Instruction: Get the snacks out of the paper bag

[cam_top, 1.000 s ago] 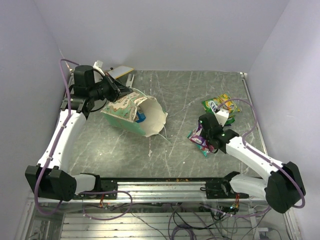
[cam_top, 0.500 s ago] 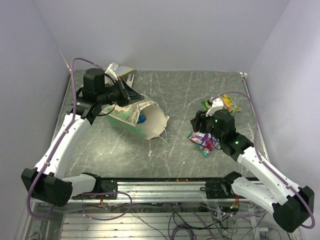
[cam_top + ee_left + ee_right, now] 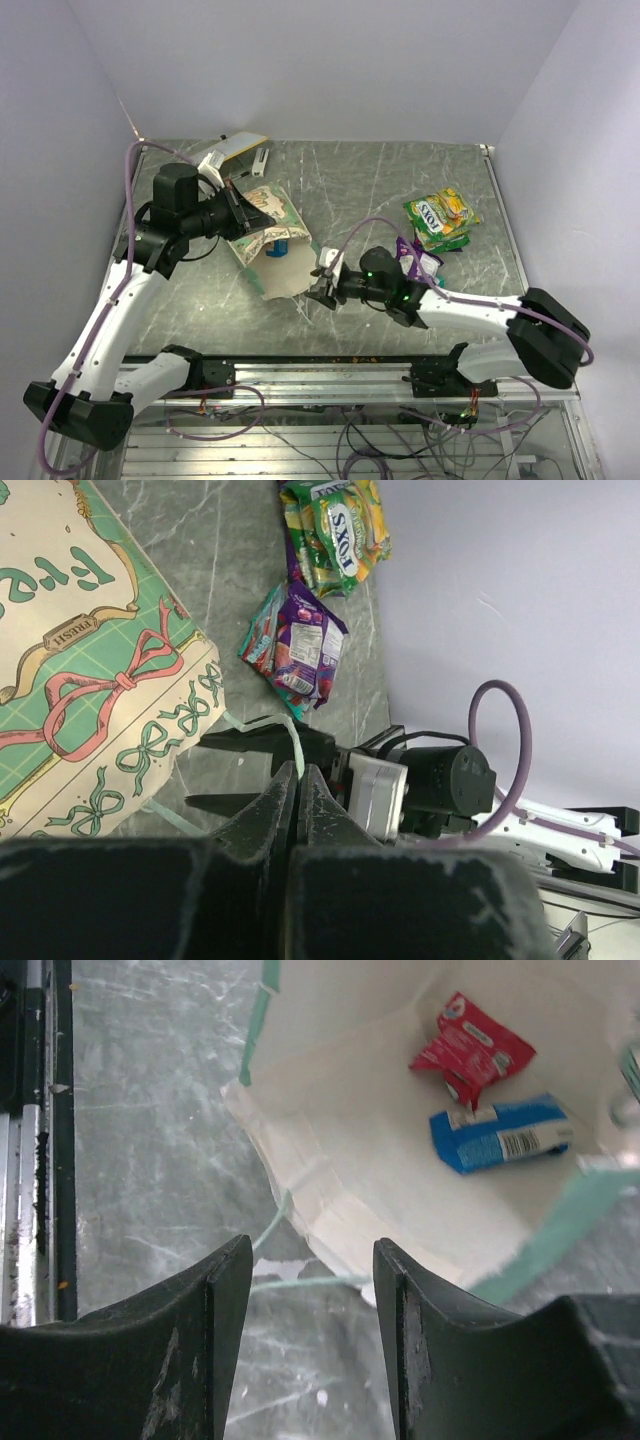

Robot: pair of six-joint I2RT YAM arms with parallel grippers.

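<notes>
The paper bag [image 3: 268, 222] lies tilted on its side, mouth toward the front. My left gripper [image 3: 243, 208] is shut on its thin teal string handle [image 3: 294, 748], above the bag [image 3: 90, 670]. My right gripper [image 3: 322, 286] is open and empty just in front of the bag's mouth; in its own view the gripper [image 3: 310, 1252] faces the cream inside [image 3: 350, 1130]. A red packet [image 3: 470, 1045] and a blue packet [image 3: 500, 1132] lie inside. A yellow-green snack [image 3: 441, 214] and a pink-purple snack [image 3: 415, 262] lie on the table at the right.
A flat white and yellow card [image 3: 232, 148] lies at the back left behind the bag. A loose string handle [image 3: 300, 1282] lies on the table at the bag's rim. The metal rail [image 3: 330, 375] runs along the near edge. Purple walls enclose the table.
My right arm has swung left from the snack pile to the bag's mouth. My left gripper has shifted toward the front and tipped the bag, whose mouth now faces the front.
</notes>
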